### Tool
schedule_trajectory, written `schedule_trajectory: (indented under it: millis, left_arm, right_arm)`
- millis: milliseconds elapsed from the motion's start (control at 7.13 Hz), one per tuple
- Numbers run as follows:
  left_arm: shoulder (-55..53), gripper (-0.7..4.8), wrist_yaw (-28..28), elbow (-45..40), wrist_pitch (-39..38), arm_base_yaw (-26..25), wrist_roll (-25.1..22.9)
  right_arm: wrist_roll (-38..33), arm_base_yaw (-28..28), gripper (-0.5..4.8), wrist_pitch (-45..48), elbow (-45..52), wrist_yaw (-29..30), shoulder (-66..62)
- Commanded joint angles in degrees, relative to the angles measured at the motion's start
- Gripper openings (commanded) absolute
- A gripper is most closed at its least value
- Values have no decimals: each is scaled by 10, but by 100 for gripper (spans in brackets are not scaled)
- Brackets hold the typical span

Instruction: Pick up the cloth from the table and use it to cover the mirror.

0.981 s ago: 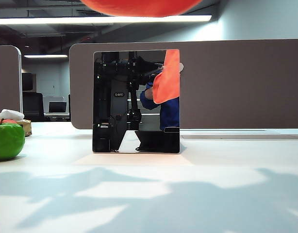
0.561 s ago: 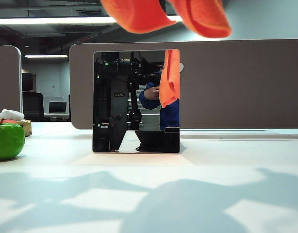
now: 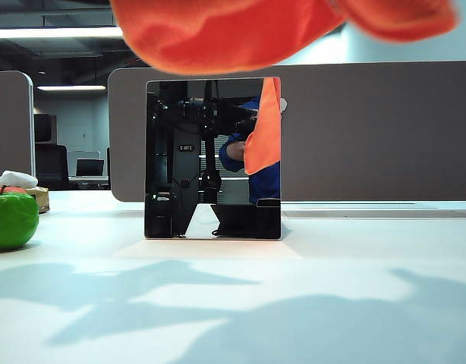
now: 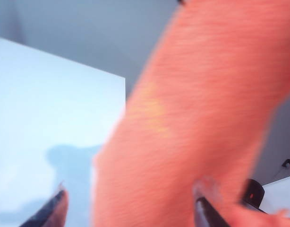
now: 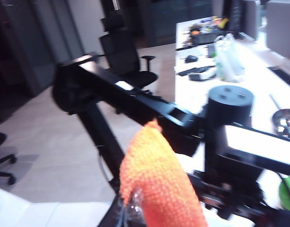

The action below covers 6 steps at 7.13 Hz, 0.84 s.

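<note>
Since the earlier frame the cloth has sunk toward the mirror; soft and limp, best gripped by corners. Right gripper clamps it; left gripper fingers apart, hold seemingly uncertain.

The mirror is standing upright mid-table, with bare white surface lying open in front of it and to its right. The green bell pepper is sitting well off to its left. The cloth is hanging across the air just above the mirror's top edge, blocking that way in. The grey partition is closing off the back.
</note>
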State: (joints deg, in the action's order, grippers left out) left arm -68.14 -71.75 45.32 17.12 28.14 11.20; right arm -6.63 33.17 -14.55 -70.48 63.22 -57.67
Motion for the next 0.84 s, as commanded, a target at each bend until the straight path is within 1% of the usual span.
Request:
schedule_trajectory:
  millis: [140, 280, 420, 561, 701, 841]
  left_arm:
    - [-21, 342, -71, 0, 15, 1, 0]
    - [-20, 342, -136, 0, 18, 1, 17]
    - [-20, 341, -141, 0, 19, 1, 24]
    - [-20, 327, -146, 0, 18, 1, 27]
    - [-37, 211, -64, 0, -9, 51, 0]
    - [-49, 211, -43, 0, -11, 51, -3]
  right_arm:
    - [0, 0, -1, -22, -3, -1, 1]
    - [24, 0, -1, -38, -2, -44, 0]
    - [24, 0, -1, -40, -2, -46, -3]
    - [37, 0, -1, -59, -2, -70, -4]
    - [51, 0, -1, 29, -4, -105, -27]
    - [51, 0, -1, 29, -7, -104, -26]
